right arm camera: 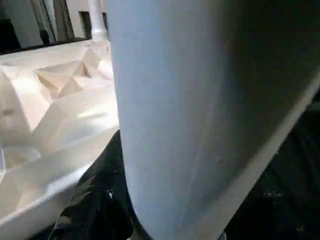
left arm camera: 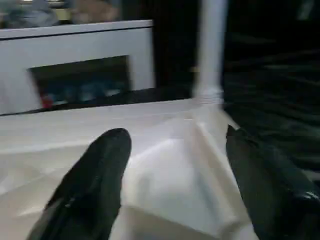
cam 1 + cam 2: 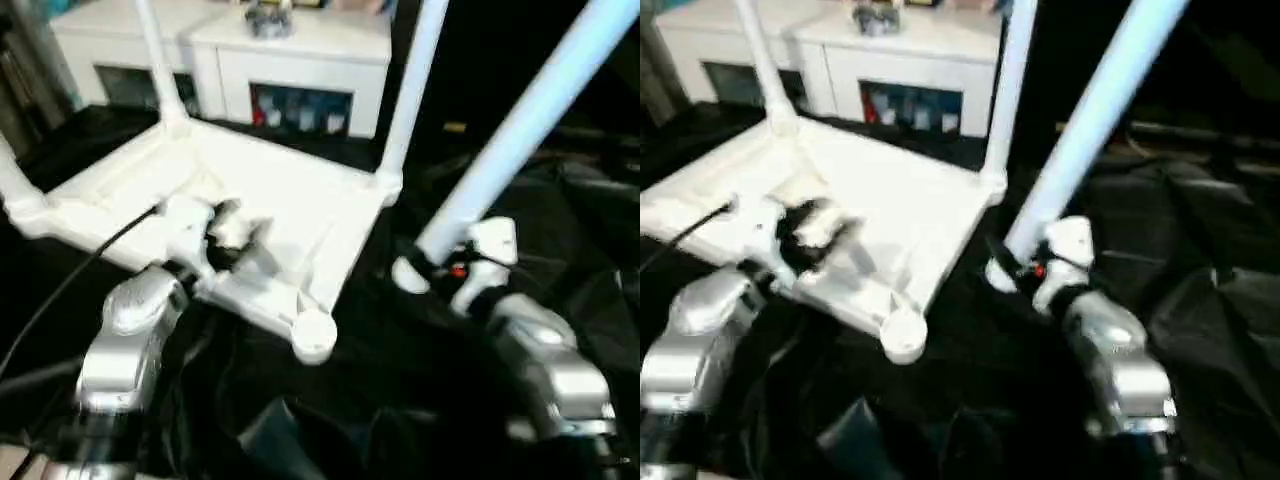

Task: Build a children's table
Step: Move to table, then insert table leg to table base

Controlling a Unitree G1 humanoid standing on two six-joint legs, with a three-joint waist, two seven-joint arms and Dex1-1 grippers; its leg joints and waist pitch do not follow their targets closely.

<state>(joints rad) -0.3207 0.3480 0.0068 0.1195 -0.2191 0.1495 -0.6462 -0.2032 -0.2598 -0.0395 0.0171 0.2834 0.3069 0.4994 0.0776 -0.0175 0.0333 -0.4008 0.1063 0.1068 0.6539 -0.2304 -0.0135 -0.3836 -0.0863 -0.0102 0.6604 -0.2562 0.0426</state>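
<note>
The white table top [image 3: 290, 190] lies upside down on black cloth, ribbed side up. Three white legs stand in its corner sockets: one at the left [image 3: 14, 182], one at the back [image 3: 155, 60] and one at the right [image 3: 412, 90]. The near corner socket [image 3: 313, 335] is empty. My left gripper [image 3: 235, 235] hovers open over the near rim of the top, its black fingers [image 2: 95, 180] spread above the ribs. My right gripper [image 3: 440, 265] is shut on the thick end of the fourth leg [image 3: 520, 130], which slants up to the right, beside the table's right edge.
A white cabinet [image 3: 300, 60] with glass doors stands behind the table. Crumpled black cloth [image 3: 400, 400] covers the ground all around. A black cable [image 3: 70, 280] runs from my left wrist across the table's left edge.
</note>
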